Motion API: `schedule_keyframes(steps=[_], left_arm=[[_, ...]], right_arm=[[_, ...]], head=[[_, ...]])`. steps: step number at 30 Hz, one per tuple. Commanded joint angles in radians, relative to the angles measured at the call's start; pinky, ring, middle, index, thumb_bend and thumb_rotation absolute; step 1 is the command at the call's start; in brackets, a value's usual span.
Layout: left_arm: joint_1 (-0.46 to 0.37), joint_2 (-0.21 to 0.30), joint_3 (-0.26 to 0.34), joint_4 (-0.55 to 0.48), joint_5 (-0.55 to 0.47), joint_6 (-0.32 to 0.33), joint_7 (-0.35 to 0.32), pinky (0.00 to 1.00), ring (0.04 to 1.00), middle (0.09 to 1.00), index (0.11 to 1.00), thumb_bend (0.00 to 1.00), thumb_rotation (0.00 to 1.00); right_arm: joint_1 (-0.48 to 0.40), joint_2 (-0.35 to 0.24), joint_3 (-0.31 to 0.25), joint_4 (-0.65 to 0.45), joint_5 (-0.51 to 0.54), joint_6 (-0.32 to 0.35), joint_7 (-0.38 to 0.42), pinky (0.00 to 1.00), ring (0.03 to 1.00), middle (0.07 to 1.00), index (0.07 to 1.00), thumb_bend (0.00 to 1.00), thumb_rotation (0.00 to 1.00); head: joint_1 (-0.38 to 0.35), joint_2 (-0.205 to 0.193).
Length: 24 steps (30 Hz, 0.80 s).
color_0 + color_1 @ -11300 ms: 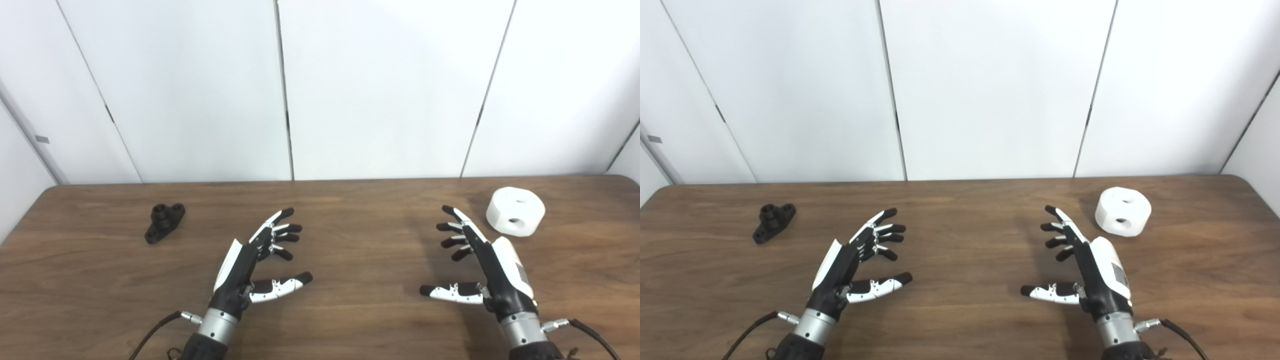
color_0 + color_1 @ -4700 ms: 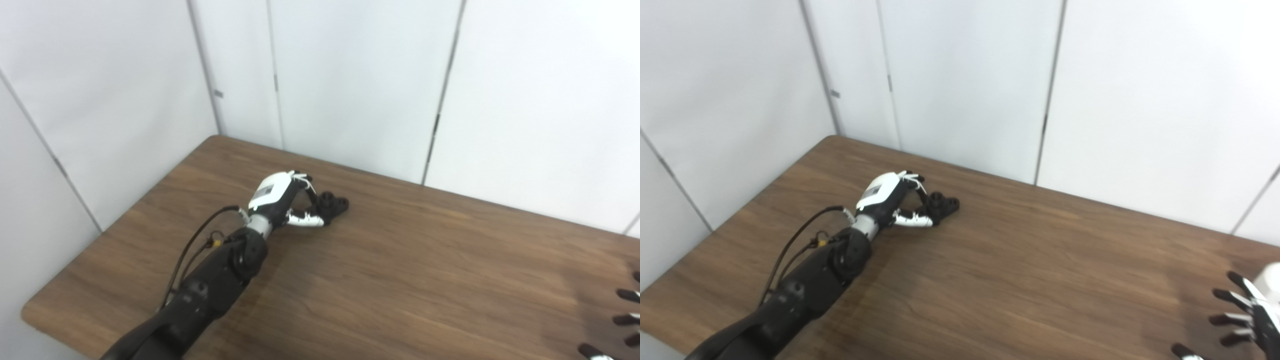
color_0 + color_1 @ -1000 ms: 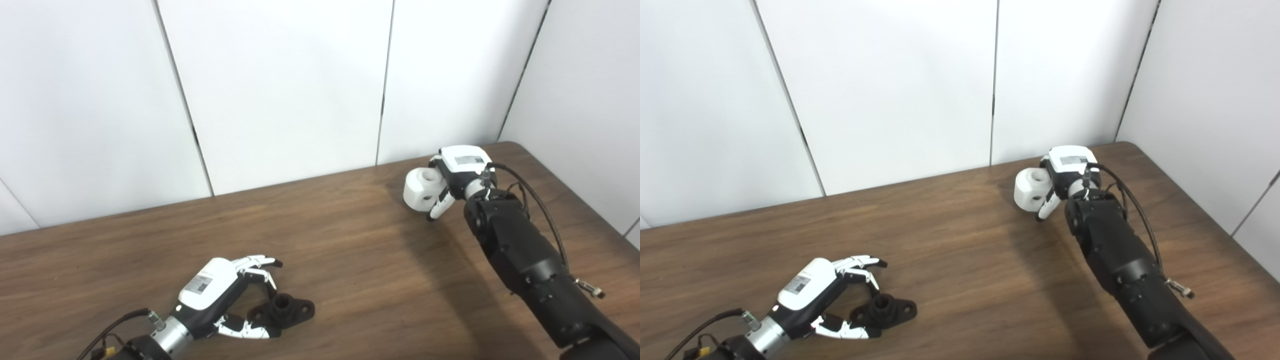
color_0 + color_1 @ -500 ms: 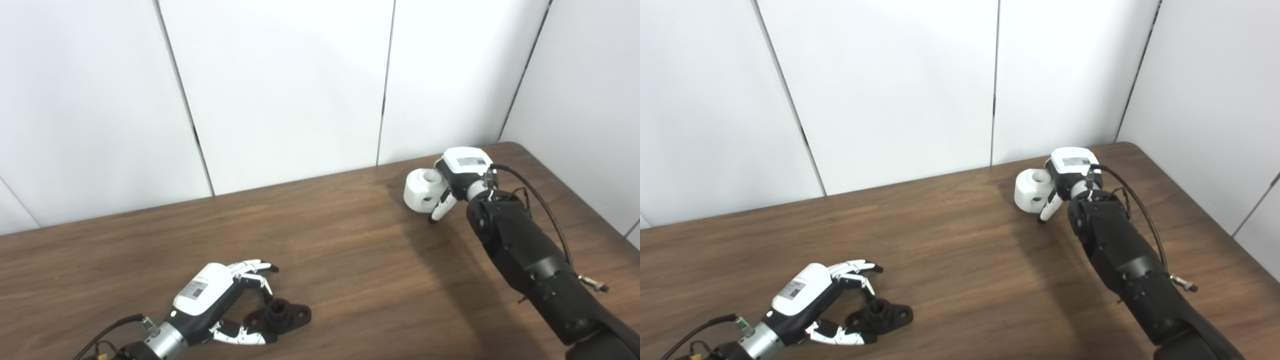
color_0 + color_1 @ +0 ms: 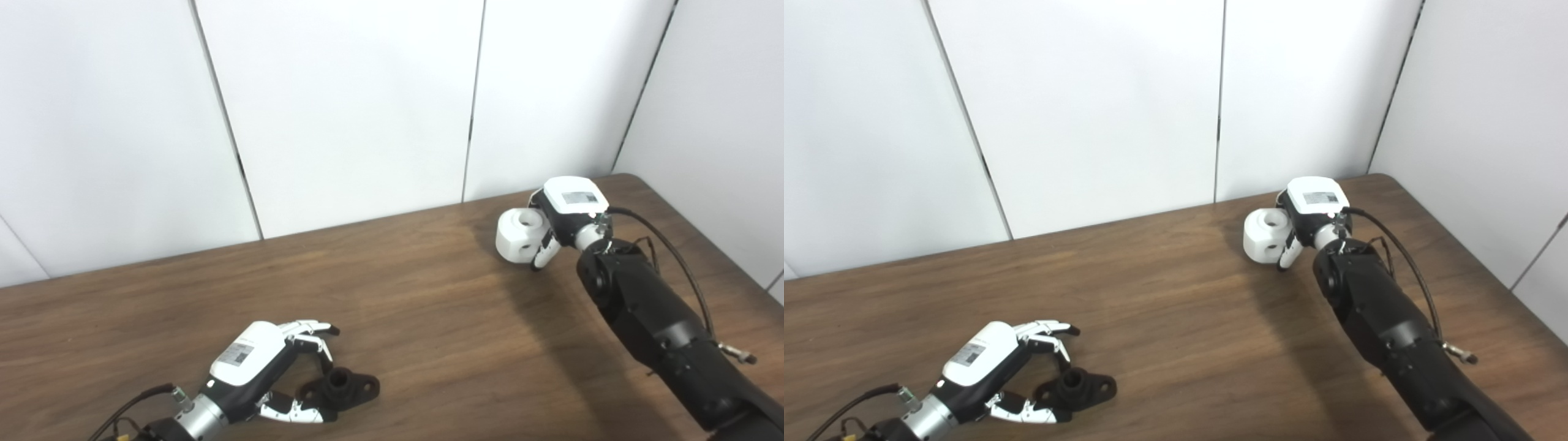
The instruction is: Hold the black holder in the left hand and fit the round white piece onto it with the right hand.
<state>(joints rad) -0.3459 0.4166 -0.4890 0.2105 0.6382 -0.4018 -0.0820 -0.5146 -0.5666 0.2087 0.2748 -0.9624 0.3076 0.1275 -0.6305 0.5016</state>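
Note:
The black holder [image 5: 340, 387], a small flanged base with a short upright post, is low at the front left of the wooden table [image 5: 429, 306]. My left hand [image 5: 260, 366] is shut on it, thumb along its near end and fingers curled over its left side. It also shows in the right eye view [image 5: 1081, 386]. The round white piece [image 5: 521, 235], a thick disc with a hole on top and one in its side, is at the back right. My right hand [image 5: 566, 208] is shut on its right side and holds it on the table.
White wall panels [image 5: 355, 104] stand right behind the table's far edge. The table's right edge [image 5: 704, 242] runs close past my right arm. Bare wood lies between the two hands.
Over the last second my left hand has slid a little toward the front edge with the holder. My right hand has shifted slightly rightward with the white piece and tilted it.

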Motion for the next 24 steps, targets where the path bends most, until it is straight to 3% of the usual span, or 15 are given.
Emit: schedule_keyframes(steps=[1, 6, 15, 24], left_arm=[[0.059, 0.042, -0.022, 0.022, 0.041, 0.058, -0.096, 0.73, 0.841, 0.829, 0.487, 0.52, 0.05], [0.061, 0.036, -0.024, -0.016, 0.036, 0.095, -0.126, 0.74, 0.844, 0.834, 0.488, 0.52, 0.05], [0.052, -0.006, -0.035, 0.043, 0.058, 0.099, -0.100, 0.78, 0.881, 0.859, 0.488, 0.52, 0.06], [0.037, -0.042, -0.041, 0.087, 0.087, 0.122, -0.069, 0.80, 0.903, 0.870, 0.488, 0.52, 0.06]], right_arm=[[-0.031, -0.028, -0.022, -0.096, 0.022, -0.004, 0.005, 0.83, 0.824, 0.749, 0.483, 0.52, 0.14], [-0.013, -0.028, -0.017, -0.252, 0.042, 0.012, 0.093, 0.79, 0.812, 0.743, 0.484, 0.52, 0.14], [0.010, -0.015, 0.005, -0.529, 0.083, 0.002, 0.309, 0.78, 0.813, 0.726, 0.483, 0.52, 0.14], [0.036, 0.025, 0.038, -0.651, 0.082, -0.045, 0.379, 0.74, 0.796, 0.726, 0.483, 0.52, 0.14]], head=[[0.037, 0.017], [0.117, 0.056], [0.296, 0.110], [0.436, 0.148]])
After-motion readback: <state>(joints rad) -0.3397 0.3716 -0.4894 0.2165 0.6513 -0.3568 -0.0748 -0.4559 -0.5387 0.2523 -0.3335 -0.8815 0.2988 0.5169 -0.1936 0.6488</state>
